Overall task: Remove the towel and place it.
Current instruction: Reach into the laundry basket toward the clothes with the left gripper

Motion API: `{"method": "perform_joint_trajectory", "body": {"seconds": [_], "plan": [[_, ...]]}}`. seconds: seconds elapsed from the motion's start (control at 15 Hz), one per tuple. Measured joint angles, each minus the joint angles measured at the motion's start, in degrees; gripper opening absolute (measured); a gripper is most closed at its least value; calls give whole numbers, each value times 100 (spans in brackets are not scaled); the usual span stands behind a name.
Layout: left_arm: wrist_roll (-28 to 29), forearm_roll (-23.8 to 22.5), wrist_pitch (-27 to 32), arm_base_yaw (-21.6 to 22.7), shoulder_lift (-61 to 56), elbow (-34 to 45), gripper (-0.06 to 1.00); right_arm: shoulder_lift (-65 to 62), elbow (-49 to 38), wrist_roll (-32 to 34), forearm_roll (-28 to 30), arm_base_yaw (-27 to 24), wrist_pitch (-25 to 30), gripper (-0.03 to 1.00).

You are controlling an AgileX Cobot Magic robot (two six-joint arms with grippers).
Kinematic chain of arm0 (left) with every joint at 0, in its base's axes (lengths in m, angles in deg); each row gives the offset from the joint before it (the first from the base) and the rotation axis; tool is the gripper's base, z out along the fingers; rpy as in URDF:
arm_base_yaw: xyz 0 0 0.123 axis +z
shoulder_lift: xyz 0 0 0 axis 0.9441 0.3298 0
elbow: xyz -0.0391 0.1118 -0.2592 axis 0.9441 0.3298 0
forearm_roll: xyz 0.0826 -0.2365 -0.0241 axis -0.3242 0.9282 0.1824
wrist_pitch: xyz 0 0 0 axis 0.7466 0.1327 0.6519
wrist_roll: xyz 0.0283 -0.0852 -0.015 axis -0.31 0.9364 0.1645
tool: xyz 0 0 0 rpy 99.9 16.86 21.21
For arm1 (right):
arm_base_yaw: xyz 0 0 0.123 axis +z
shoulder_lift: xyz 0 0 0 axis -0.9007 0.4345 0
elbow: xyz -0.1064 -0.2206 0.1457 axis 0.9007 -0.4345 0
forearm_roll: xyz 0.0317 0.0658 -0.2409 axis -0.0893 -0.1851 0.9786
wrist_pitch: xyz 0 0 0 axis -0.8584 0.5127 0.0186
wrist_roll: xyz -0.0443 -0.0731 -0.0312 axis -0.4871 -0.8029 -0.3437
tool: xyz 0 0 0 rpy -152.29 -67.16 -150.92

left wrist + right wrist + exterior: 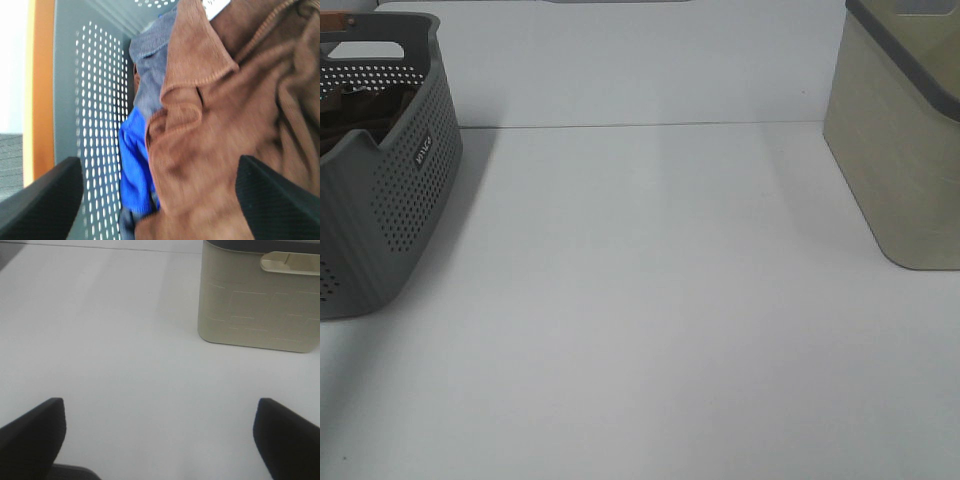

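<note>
Hovering spread wide, the left gripper [157, 167] hangs over the towel [225, 125], bunched in the grey perforated basket [390, 200] at ten o'clock on the counter [650, 300]. Best to pinch a raised fold deep, clear of the blue cloth [132, 170]. Crumpled, its long axis is unreadable; the label corner [216, 7] points away. The right gripper [159, 407] is spread, empty.

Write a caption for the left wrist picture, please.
Open left claw facing brown towel and blue cloth inside gray basket.
</note>
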Motion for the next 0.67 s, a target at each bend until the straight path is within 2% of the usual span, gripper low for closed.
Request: {"method": "perform_joint_trajectory", "body": {"seconds": [0.27,0.53,0.67], "plan": [[-103,-384,-372,0,963,-647,68,0,0,0,0,0,0,96],[-894,-281,-831,-57,1318,-682,66,0,0,0,0,0,0,96],[-1089,-258,-934,-92,1387,-682,66,0,0,0,0,0,0,96]]}}
